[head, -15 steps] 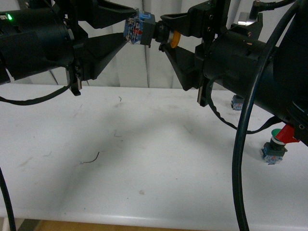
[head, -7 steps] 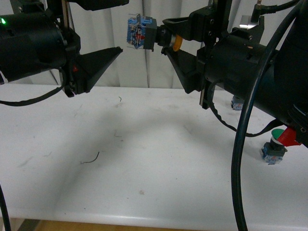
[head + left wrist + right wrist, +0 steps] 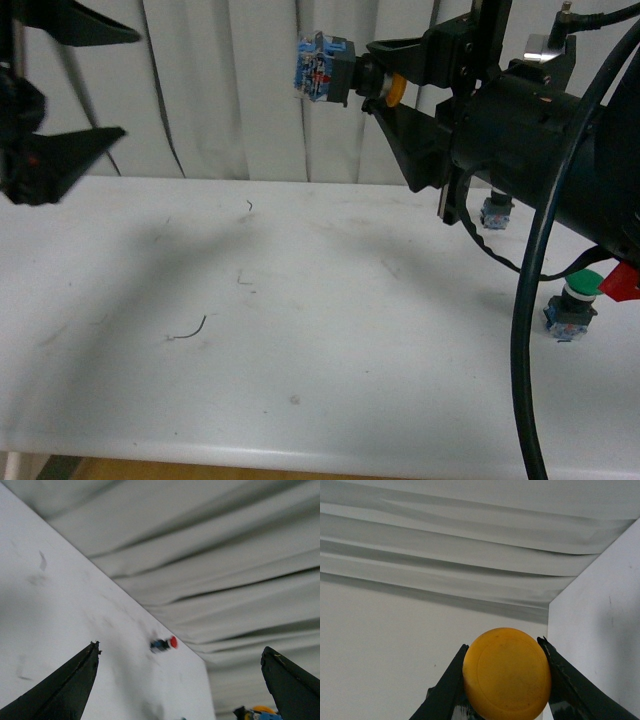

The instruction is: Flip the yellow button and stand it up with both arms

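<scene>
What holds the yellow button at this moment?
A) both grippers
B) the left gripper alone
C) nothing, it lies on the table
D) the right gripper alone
D: the right gripper is shut on the yellow button at its cap end, up in the air, while the left gripper stands open and well clear of it.
</scene>
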